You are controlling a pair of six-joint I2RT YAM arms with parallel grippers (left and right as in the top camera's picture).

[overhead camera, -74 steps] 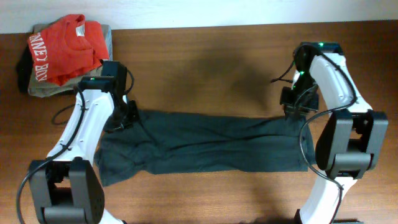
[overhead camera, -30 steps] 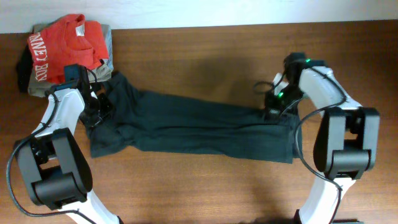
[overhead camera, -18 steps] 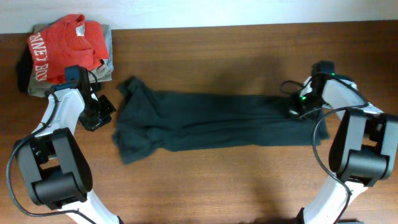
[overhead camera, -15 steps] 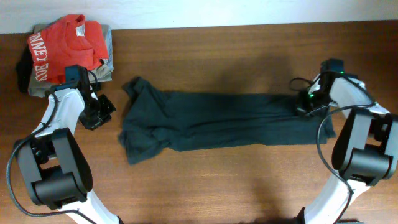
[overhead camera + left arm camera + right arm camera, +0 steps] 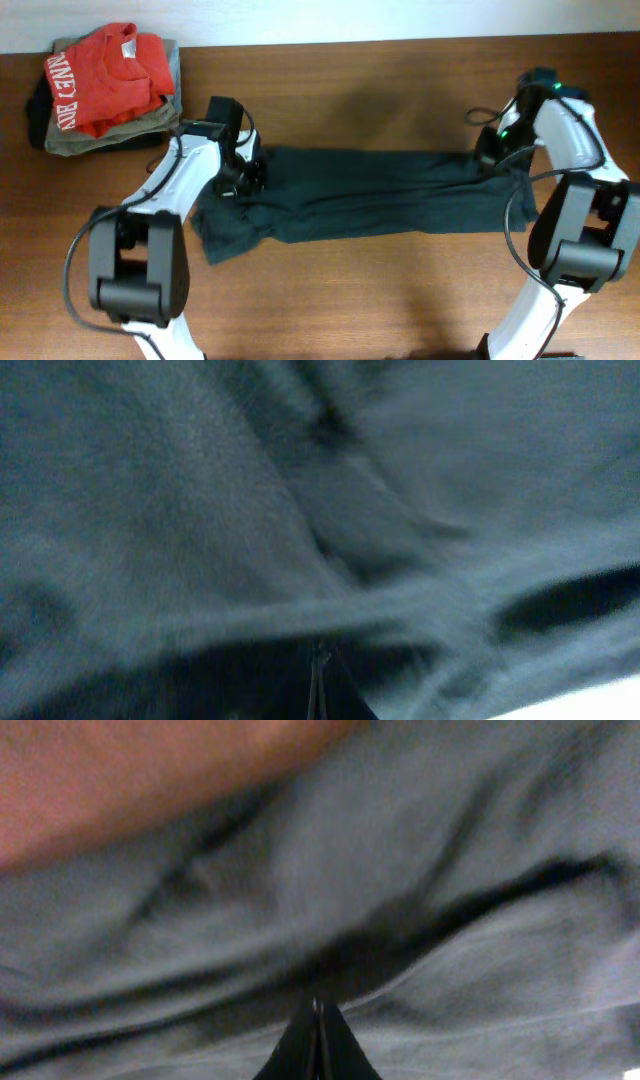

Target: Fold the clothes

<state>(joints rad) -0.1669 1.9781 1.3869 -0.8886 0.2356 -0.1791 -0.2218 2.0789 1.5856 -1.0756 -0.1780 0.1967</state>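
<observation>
Overhead: find the clothes (image 5: 360, 195), one dark pair of trousers, drawn out in a long rumpled band across the middle of the wooden table (image 5: 350, 90), running from the left arm to the right arm. Left end wider and bunched, with a loose flap sagging toward the near edge; right end narrower, gathered up toward the right gripper (image 5: 491, 160). Several long creases along the band's length. Place the left gripper (image 5: 243, 180) over the upper left corner of the cloth, down on the fabric. Left wrist view: nothing but blurred dark fabric in folds, with the left gripper (image 5: 318, 682) at the bottom edge, tips pressed together with no gap. Cannot tell whether any cloth sits pinched between them. Right wrist view: grey-dark folds filling most of the frame, a strip of brown table (image 5: 120, 770) at upper left, and the right gripper (image 5: 316, 1038) closed tip to tip, fabric lying loose below the tips, not pinched. Read the right end as not held, with the cloth fairly straight toward that side. Far left back corner: red shirt (image 5: 100, 80) with white letters, crumpled on top of a folded grey-olive garment (image 5: 110, 140), well apart from the dark trousers and untouched by either arm.
</observation>
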